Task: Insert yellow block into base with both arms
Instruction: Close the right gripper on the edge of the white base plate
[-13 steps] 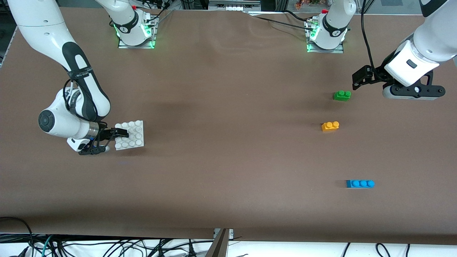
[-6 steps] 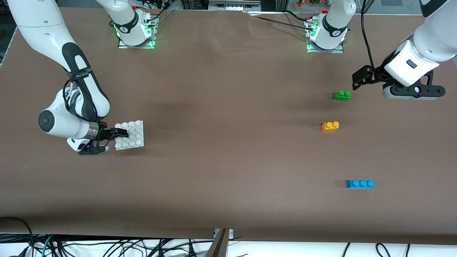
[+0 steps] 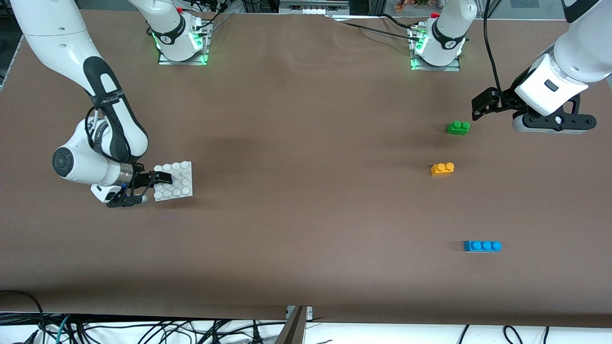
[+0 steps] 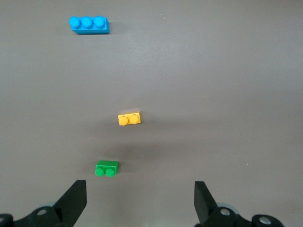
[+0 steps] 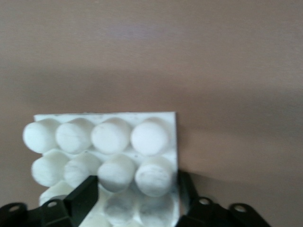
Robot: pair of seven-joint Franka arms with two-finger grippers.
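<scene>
Two arms, one busy: your right gripper [image 3: 160, 180] is closing on the base [image 3: 179, 184] at its edge; the yellow block [image 3: 442, 169] lies untouched.

Your right gripper is closing on the base at the right arm's end, probably to steady it for insertion. Your left gripper [image 3: 480, 109] waits, spread wide and empty, over bare table beside the green brick [image 3: 458, 127]; the yellow block sits nearer the camera than that brick. Nothing on the table has shifted in the last second.

Right hand [image 5: 137, 201] fingertips in view; base [image 5: 106, 151] blurred, partly hidden.
</scene>
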